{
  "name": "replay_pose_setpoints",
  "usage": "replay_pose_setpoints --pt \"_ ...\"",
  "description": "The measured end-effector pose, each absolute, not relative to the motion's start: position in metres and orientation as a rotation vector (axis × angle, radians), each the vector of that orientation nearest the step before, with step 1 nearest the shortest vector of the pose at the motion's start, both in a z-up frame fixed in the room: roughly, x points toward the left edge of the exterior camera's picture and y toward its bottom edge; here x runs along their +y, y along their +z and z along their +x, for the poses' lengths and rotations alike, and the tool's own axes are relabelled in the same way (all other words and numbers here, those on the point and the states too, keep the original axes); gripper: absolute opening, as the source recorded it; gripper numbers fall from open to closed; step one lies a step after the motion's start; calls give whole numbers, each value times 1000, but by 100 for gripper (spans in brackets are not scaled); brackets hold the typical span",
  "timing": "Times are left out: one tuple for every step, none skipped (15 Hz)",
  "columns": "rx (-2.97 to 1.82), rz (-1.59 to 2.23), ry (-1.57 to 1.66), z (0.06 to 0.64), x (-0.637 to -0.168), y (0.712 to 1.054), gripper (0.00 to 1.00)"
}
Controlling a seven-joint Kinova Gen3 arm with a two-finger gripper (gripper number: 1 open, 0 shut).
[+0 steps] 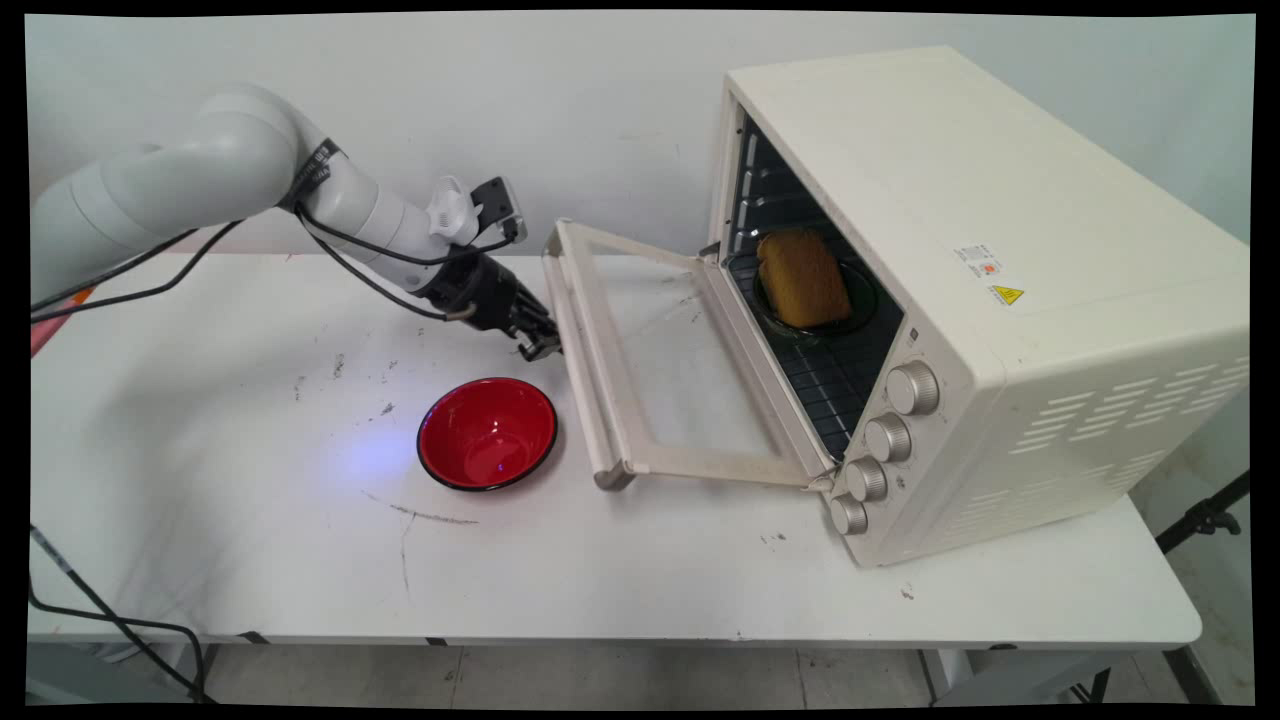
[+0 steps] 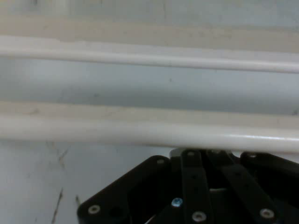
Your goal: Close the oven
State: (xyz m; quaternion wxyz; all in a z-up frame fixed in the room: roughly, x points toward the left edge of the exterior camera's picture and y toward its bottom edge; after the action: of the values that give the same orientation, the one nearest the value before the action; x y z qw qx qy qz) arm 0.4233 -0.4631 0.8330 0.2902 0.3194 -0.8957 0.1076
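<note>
The gripper [image 1: 540,345], fully closed, sits right against the handle [image 2: 149,133] of the lowered oven door [image 1: 727,462], a stiff, smooth bar probably best gripped mid-length, with a red bowl [image 1: 487,433] nearby on the table [image 1: 250,520].

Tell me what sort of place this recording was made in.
Probably a lab or test room staged as a kitchen, not a real one: a cream toaster oven with bread inside and a red bowl sit on a scuffed white folding table against a bare wall, beside a cabled robot arm.
</note>
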Motion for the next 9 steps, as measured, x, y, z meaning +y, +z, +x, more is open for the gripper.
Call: replay_pose_setpoints --pt "-2371 849 293 422 -464 834 0" --pt "-2353 845 298 419 -466 837 0" --pt "-2335 847 304 417 -467 840 0" --pt "-2312 854 310 414 -469 847 0" --pt "-2289 864 318 412 -470 855 0" --pt "-2267 870 324 408 -471 864 0" --pt "-2247 876 330 405 -472 874 0" --pt "-2227 881 335 402 -472 884 0" --pt "-2206 883 341 397 -473 896 0"
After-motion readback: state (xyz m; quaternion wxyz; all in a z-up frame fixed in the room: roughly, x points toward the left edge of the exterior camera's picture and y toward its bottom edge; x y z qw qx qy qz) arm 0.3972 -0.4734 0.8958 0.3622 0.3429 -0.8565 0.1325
